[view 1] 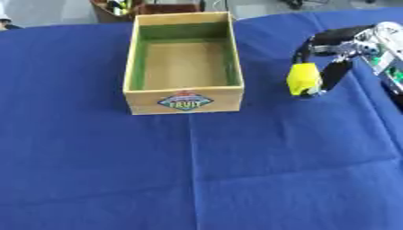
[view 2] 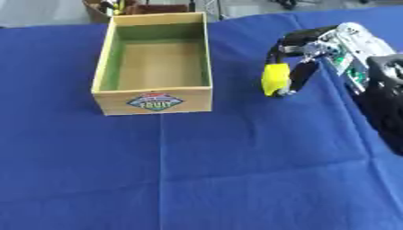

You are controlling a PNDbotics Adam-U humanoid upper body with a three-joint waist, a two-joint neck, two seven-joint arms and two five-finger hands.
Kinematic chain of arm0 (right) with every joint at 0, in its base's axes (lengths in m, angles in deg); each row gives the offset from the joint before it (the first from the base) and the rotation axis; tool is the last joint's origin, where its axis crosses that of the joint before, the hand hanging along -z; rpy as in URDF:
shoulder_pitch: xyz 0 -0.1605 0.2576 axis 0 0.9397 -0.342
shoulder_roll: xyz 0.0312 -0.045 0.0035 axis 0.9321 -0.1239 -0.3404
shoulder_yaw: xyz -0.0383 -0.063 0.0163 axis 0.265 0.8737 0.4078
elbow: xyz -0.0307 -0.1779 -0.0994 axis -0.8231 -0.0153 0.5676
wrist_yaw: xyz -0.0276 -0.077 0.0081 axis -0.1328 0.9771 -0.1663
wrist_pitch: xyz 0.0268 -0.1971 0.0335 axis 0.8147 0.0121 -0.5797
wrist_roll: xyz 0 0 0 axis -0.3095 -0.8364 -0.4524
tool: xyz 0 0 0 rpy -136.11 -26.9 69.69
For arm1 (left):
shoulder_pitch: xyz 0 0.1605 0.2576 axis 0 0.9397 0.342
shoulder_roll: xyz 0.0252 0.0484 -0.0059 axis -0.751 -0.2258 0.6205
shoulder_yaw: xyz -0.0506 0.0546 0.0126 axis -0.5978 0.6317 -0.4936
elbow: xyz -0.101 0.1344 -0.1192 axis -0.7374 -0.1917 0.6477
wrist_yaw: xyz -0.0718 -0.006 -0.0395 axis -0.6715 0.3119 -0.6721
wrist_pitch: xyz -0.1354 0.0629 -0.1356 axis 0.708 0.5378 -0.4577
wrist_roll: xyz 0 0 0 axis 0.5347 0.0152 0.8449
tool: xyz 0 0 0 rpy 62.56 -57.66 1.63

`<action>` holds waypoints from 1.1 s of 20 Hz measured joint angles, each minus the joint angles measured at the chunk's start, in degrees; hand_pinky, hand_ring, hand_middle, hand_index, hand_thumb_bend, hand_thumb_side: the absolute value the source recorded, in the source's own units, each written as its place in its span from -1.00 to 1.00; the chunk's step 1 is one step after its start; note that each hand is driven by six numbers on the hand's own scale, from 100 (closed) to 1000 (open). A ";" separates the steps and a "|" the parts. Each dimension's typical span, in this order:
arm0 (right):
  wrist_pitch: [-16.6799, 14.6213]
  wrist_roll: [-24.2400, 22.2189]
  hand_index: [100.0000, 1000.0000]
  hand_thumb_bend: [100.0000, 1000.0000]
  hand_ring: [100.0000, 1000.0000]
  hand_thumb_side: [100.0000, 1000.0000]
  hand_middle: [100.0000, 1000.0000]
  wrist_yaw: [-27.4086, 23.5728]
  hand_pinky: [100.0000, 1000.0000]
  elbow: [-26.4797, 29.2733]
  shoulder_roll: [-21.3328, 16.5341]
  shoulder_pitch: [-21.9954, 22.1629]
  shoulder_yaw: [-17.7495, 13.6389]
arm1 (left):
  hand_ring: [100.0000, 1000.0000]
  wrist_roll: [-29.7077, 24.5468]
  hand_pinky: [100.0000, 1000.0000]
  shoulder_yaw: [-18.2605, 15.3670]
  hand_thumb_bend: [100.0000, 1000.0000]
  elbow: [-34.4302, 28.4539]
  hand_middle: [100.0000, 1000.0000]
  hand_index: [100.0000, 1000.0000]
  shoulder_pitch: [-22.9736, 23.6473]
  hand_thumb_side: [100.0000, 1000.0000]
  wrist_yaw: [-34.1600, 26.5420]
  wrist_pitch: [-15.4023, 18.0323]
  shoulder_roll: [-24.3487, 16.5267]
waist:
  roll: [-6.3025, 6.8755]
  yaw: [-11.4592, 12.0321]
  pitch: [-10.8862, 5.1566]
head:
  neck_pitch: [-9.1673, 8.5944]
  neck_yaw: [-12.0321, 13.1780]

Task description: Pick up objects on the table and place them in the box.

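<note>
A: So, starting near: the close half of the table [view 1: 197,179] is only blue cloth [view 1: 94,170], with a fold line running toward the box [view 1: 183,60].

B: And past that?

A: The box stands near the far edge, a little left of the middle, its fruit label [view 1: 185,101] facing us. Inside I see only its bare floor. To its right, toward the table's right edge, the right hand [view 2: 303,49] comes in from the upper right with its fingers curled down around a yellow block [view 2: 273,79]. The block hangs between fingers and thumb, below the palm, its lower end at or just above the cloth. I cannot tell whether it is touching.

B: What might go wrong?

A: I would guess the hold is only by the tips of the fingers and thumb, so it could twist or slip out during the sideways carry. If the hand travels low, the block may knock the box's near-right wall instead of clearing it.

B: The left hand?

A: It shows in neither view.
</note>
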 measured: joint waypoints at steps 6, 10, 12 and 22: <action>0.01 1.80 0.30 -0.48 0.55 -0.08 -0.13 0.00 0.52 -0.11 0.05 -0.15 -0.05 | 0.20 0.00 -0.29 0.00 -0.90 0.00 0.05 0.30 -0.03 1.00 0.00 0.00 0.00 | 0.02 -0.04 0.10 | -0.03 -0.07; 0.63 3.84 0.14 -0.60 0.49 -0.11 -0.24 -0.62 0.47 0.35 0.05 -0.23 -0.05 | 0.20 -0.08 -0.29 0.00 -0.90 0.00 0.05 0.30 -0.04 1.00 0.00 -0.08 0.01 | 0.00 -0.06 0.10 | -0.04 -0.08; 0.91 4.79 0.03 -0.68 0.43 -0.11 -0.32 -1.03 0.42 0.61 0.05 -0.24 -0.05 | 0.20 -0.10 -0.29 0.00 -0.90 0.00 0.05 0.30 -0.04 1.00 0.00 -0.09 0.01 | -0.04 -0.08 0.10 | -0.05 -0.08; 3.34 9.63 -0.19 -0.99 0.28 0.04 -0.52 -5.51 0.28 4.84 -0.03 -4.10 -1.49 | 0.20 -0.11 -0.29 0.01 -0.90 0.00 0.05 0.30 -0.04 1.00 0.00 -0.11 0.01 | -0.44 -0.17 -0.12 | -0.08 -0.07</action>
